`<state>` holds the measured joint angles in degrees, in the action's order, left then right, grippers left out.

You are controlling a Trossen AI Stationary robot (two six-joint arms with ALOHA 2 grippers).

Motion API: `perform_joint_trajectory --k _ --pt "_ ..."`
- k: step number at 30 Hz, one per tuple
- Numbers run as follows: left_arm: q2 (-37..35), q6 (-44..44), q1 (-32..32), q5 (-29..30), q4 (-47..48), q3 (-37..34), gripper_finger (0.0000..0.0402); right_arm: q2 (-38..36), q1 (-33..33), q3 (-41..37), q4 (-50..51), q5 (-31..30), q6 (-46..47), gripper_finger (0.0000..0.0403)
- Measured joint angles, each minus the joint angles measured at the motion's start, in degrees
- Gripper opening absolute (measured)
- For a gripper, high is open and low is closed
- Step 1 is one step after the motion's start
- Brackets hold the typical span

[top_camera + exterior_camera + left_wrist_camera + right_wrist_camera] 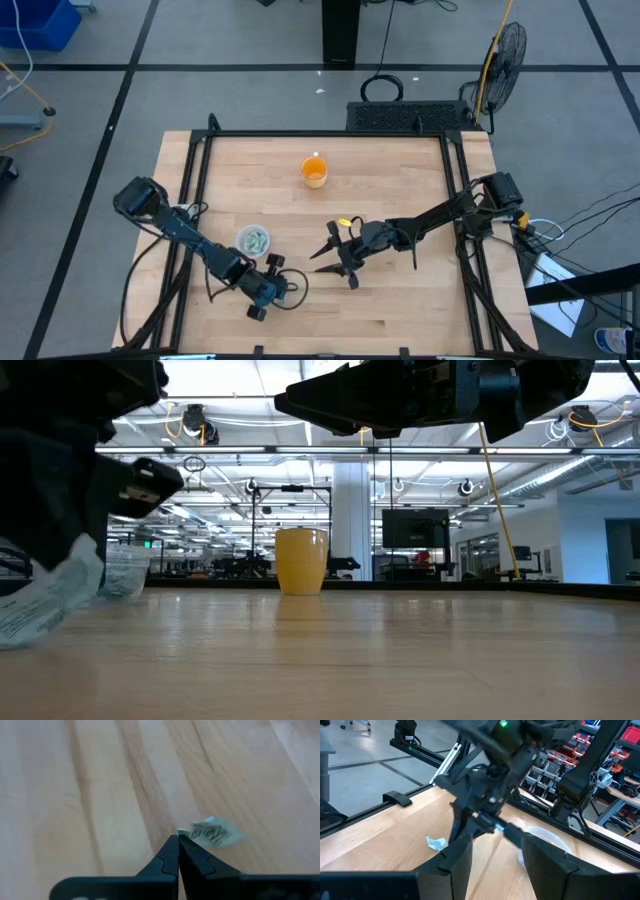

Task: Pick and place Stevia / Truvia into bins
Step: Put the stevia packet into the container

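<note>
One pale green and white Stevia packet (214,834) sits at the tips of my left gripper (178,840), which is shut on it close to the table's near edge (285,292). The low view shows this packet (48,598) large at the left. The clear plastic cup (253,240) stands upright just beyond the left gripper, with several packets inside. My right gripper (333,262) hovers open to the right of that cup, its fingers (456,860) wide apart, touching nothing. Its wrist view looks at the left gripper, the packet (436,842) and the cup (546,839). My left gripper pinches the packet by one end (184,834) between its two fingertips, coming slanting down from above. The rest of the packet sticks out sideways past the tips and droops (30,622) toward the wood. I cannot tell whether its low end touches the table.
An orange cup (314,172) stands upright toward the table's far side, also seen in the low view (301,560). A black metal frame (320,135) borders the table's far, left and right edges. Bare wood lies between the two cups and to the right of the right gripper.
</note>
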<state>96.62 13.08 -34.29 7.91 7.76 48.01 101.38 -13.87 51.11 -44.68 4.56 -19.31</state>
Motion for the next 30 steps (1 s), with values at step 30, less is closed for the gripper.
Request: perform_joint_trajectory --k 30 --pt "-22.74 22.48 2.45 17.6 46.58 0.04 0.0031 0.0 0.0 0.0 0.37 -0.17 -0.9 0.0164"
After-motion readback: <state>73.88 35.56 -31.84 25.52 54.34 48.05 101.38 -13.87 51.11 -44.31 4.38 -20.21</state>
